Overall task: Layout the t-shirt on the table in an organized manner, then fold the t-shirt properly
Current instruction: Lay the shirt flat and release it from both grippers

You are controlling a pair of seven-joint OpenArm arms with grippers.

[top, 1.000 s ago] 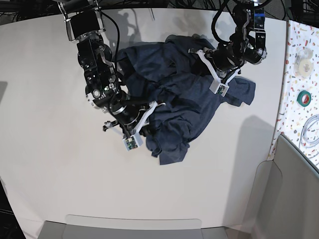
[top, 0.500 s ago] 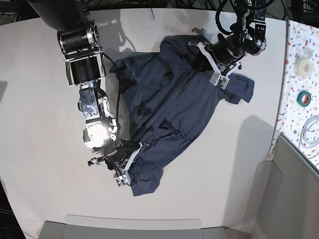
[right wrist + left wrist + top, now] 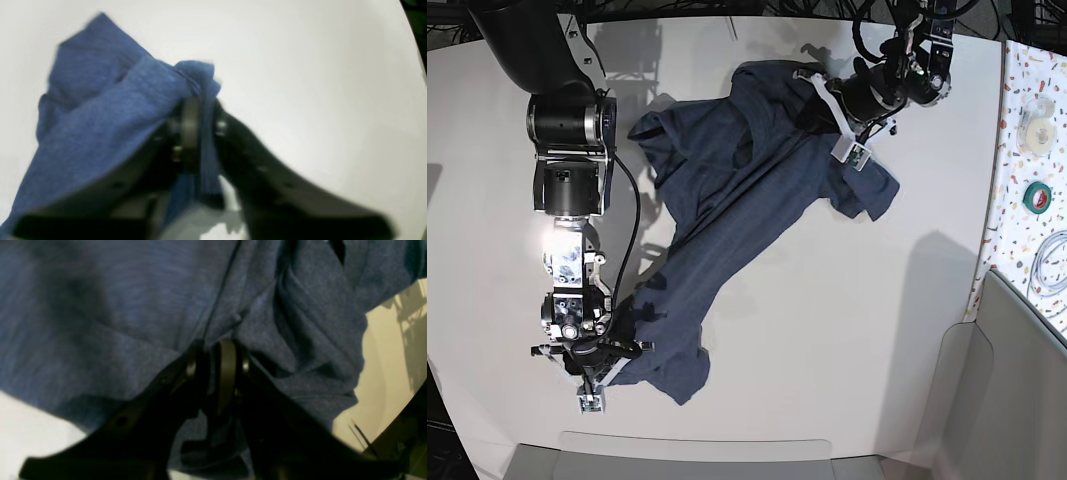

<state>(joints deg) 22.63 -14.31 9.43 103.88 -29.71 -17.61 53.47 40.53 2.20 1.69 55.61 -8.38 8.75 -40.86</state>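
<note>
On table, t-shirt stretched diagonally, long axis far-right to near-left

Heathered cloth t-shirt — smooth matt table

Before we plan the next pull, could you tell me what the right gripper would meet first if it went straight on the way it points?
Only bare table: the right gripper, pinching the t-shirt, seems to face open white surface.

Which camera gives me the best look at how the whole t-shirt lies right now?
The base view: it shows the whole t-shirt stretched diagonally across the table between both arms. Each wrist view shows only bunched cloth pinched at its own end effector.
</note>
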